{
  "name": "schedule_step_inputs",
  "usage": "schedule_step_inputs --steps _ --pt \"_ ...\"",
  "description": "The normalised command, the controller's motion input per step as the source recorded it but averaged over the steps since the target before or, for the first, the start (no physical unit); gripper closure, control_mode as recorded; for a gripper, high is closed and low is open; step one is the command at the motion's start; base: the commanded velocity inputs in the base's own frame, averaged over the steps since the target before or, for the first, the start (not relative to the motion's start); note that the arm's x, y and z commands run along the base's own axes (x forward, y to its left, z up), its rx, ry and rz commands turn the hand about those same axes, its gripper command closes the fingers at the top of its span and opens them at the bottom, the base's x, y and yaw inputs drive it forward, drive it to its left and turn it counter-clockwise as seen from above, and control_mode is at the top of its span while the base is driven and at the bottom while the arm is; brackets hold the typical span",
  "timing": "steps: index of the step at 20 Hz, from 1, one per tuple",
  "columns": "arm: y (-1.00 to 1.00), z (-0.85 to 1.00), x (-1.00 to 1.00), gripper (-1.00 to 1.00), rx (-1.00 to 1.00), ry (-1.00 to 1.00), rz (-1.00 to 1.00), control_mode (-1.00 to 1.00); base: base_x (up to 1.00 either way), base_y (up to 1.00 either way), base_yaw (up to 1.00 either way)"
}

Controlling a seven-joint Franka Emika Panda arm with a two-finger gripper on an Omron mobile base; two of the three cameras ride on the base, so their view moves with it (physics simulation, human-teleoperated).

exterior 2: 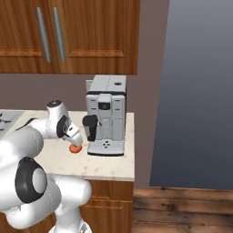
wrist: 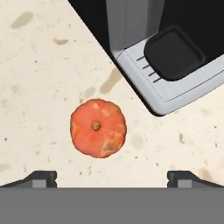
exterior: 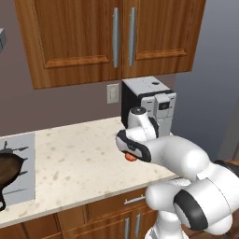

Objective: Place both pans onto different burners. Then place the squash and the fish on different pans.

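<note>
The squash (wrist: 98,127), a small round orange-red ball with a stem dot on top, lies on the speckled beige counter directly below my gripper (wrist: 112,178). The two fingertips (wrist: 41,177) stand far apart, open and empty, with the squash ahead of the gap between them. The base views show the squash (exterior: 131,157) (exterior 2: 74,149) peeking out under my hand, just left of the coffee machine. A rusty brown-black pan (exterior: 9,170) sits on the wire grate of a burner (exterior: 18,150) at the far left. The fish is out of view.
A grey and black coffee machine (exterior: 148,106) (exterior 2: 107,113) stands at the counter's right end, its drip tray (wrist: 175,52) close to the squash. The silver cooktop (exterior: 25,189) is at the left. Wooden cabinets (exterior: 107,37) hang overhead. The counter ends at the right (exterior 2: 132,150).
</note>
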Motion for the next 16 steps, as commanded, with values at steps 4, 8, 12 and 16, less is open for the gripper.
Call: schedule_step_inputs --steps 4,8,12,16 --pt "0.0 -0.22 0.17 -1.0 0.0 0.05 -0.04 -1.0 0.0 0.0 0.0" --pt "0.0 -0.22 0.19 -1.0 0.0 0.05 -0.04 -1.0 0.0 0.0 0.0" --pt "0.0 -0.23 0.23 -1.0 0.0 0.06 -0.04 -1.0 0.0 0.0 0.0" --pt "0.0 -0.23 0.28 -1.0 0.0 0.05 -0.04 -1.0 0.0 0.0 0.0"
